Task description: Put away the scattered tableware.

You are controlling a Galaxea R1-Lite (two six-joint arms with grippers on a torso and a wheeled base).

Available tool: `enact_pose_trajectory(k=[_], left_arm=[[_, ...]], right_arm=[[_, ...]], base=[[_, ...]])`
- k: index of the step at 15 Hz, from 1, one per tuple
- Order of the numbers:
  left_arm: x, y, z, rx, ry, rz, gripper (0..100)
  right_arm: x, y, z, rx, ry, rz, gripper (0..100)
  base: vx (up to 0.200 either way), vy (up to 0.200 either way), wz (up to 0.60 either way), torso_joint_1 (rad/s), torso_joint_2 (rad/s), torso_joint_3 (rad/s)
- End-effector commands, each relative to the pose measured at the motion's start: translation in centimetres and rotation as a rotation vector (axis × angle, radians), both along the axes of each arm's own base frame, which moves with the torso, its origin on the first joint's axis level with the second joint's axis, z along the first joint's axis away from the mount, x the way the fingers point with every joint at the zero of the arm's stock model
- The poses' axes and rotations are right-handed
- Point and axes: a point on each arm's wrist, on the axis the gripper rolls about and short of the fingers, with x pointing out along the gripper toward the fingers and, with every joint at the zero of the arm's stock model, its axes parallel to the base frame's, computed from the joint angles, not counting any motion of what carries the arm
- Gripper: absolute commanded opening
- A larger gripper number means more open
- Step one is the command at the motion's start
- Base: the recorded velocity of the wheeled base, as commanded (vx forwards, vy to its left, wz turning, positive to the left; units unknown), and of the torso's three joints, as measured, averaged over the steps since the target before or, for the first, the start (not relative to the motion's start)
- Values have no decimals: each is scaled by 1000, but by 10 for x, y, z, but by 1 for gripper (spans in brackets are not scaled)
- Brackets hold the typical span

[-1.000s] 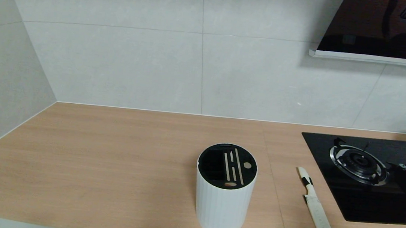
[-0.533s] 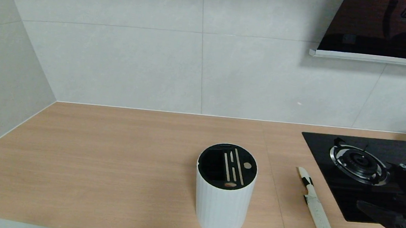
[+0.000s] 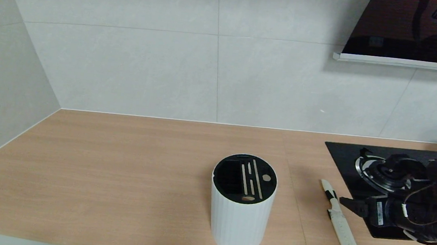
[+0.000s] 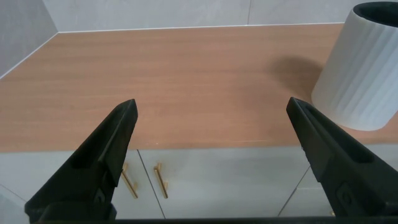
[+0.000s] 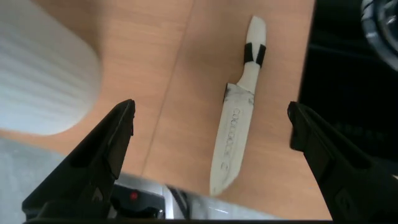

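A white knife with a black band on its handle lies flat on the wooden counter, handle toward the wall. To its left stands a white ribbed knife holder with a black slotted top. My right gripper hovers just right of the knife, over the stove's edge. In the right wrist view it is open, with the knife below and between its fingers and the holder off to one side. My left gripper is open at the counter's front edge, left of the holder.
A black gas stove with burner grates fills the counter's right end, under a dark range hood. Tiled walls close the back and left. Cabinet doors with gold handles sit below the counter's front edge.
My right arm came in from the lower right corner and moved left and down, ending beside the knife. The knife and holder have not moved.
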Motion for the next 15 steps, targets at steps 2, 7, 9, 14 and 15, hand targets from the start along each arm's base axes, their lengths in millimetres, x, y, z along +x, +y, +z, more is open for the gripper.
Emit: enact_pose_trajectory(k=[2,7,9,14,15], left_arm=[[0,0,0,0,0,0,100],[0,0,0,-2,0,0,100],[0,0,0,-3,0,0,100],[0,0,0,-3,0,0,100],[0,0,0,-3,0,0,100]], right_arm=[[21,5,-38,-14,76,-9,100],[41,6,-75,-57,90,-65,100],[48,8,-95,-59,87,-78,100],[58,7,-114,-39,64,-136,100],[59,6,-118,-47,59,-151,100]], base=[[0,0,0,0,0,0],[0,0,0,0,0,0],[0,0,0,0,0,0],[0,0,0,0,0,0],[0,0,0,0,0,0]])
